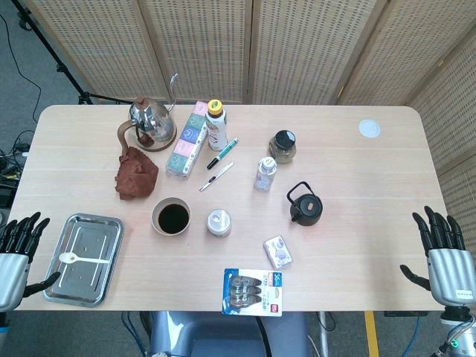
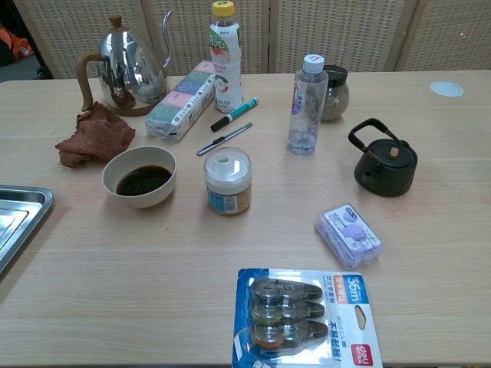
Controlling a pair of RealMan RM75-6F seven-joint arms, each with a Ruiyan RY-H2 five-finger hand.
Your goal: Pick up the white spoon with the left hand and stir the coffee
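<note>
Both hands are held level above the near edge of the surface (image 1: 357, 245) with fingers spread and nothing in them: the left hand (image 1: 16, 249) at the left corner, the right hand (image 1: 445, 253) at the right corner. A white spoon (image 1: 83, 259) lies flat in the metal tray (image 1: 63, 286), just beside the left hand, bowl end toward it. To the tray's right, apart from it, stands the cup of coffee (image 1: 172, 216), with a small jar (image 1: 219, 222) beside it and a brown cloth (image 1: 134, 174) behind.
</note>
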